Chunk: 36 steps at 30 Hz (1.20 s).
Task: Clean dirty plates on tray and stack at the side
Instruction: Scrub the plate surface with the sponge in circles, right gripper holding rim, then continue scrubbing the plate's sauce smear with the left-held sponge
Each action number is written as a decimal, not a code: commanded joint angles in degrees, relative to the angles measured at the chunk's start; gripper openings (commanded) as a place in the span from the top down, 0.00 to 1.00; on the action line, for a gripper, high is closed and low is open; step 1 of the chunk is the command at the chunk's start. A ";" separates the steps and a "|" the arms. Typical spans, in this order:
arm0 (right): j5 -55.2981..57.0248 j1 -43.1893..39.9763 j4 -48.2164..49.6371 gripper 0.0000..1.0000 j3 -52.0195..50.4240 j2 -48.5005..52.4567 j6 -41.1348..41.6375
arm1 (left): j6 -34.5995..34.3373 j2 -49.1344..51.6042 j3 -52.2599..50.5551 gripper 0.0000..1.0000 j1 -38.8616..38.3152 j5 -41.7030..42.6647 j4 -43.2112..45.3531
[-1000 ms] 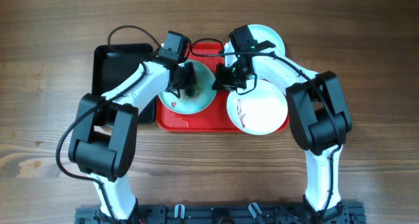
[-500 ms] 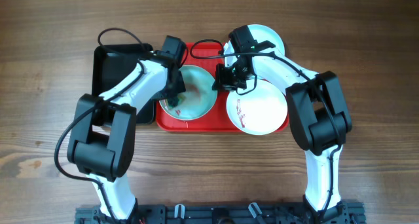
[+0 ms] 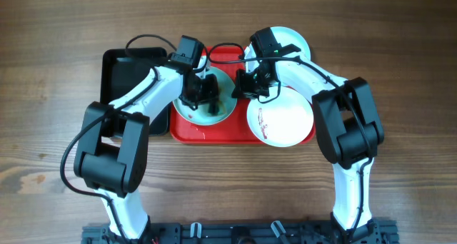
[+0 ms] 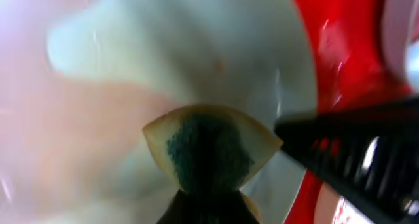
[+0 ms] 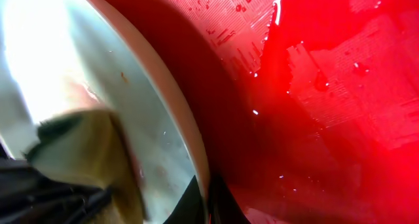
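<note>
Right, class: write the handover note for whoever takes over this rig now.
Left gripper: shut on the sponge, pressed on the aqua plate on the red tray.
Right gripper: shut on that plate's right rim.
White plate: on the tray's right side, smeared.
Third plate: on the tray's far right corner, overhanging its edge; no smear visible.
Remaining: finish the aqua plate, clean the white one, stack both.

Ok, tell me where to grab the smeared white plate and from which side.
Pinch the white plate by its near rim, coming in from the robot's side. It is shallow and lies flat, so only the rim offers a grip. That near edge seems to overhang the red tray, leaving finger room beneath, while the right arm covers its far edge.
</note>
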 commanded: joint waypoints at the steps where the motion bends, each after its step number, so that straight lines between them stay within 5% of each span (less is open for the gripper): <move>1: -0.09 -0.07 0.04 0.96 -0.24 2.05 0.42 | -2.27 1.01 -0.42 0.96 -0.09 -8.33 4.15; 7: -0.07 -0.07 0.04 0.96 -0.24 2.05 0.44 | -13.44 1.01 -0.42 0.96 -0.07 -32.98 4.72; 10: -0.07 -0.07 0.09 0.96 -0.24 2.05 0.42 | -16.22 1.01 -0.42 0.96 -0.09 -36.59 2.73; 18: -0.09 -0.07 0.20 0.96 -0.24 2.05 0.48 | -15.30 1.01 -0.42 0.94 -1.20 -18.75 -9.53; 25: -0.11 -0.07 0.20 0.95 -0.24 2.05 0.46 | -2.67 1.01 -0.42 0.96 -1.53 4.83 -9.60; 36: -0.07 -0.07 0.24 0.96 -0.24 2.05 0.42 | -2.45 1.01 -0.42 0.96 -1.49 1.44 6.03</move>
